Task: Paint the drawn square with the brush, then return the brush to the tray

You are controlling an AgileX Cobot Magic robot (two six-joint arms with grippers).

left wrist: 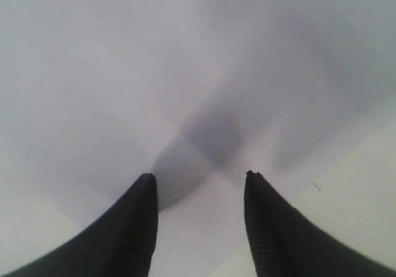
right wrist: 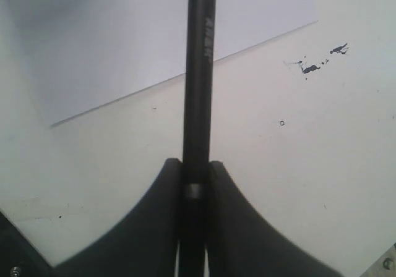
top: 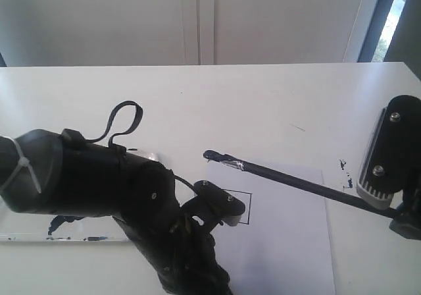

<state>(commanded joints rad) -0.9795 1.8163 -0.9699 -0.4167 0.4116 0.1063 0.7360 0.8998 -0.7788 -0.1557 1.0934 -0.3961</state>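
The brush [top: 289, 180] is a long black handle with a silver ferrule, and its dark tip hangs above the paper's far left corner, beyond the drawn square [top: 245, 207]. My right gripper [top: 396, 209] is shut on the handle's end; the right wrist view shows the brush [right wrist: 199, 73] pinched in the right gripper [right wrist: 195, 163]. Only the square's right part shows, white inside. The rest is hidden behind my left gripper [top: 223, 209]. The left gripper [left wrist: 198, 181] is open and holds nothing. The clear tray [top: 99, 232] with a blue blob lies at the left, mostly behind the left arm.
The white paper sheet [top: 289, 242] lies at the front middle of the white table [top: 197, 97]. Dark paint specks [top: 343, 166] mark the table beside the paper's far right corner, and the paint specks [right wrist: 318, 63] also show in the right wrist view. White wall panels stand behind the table.
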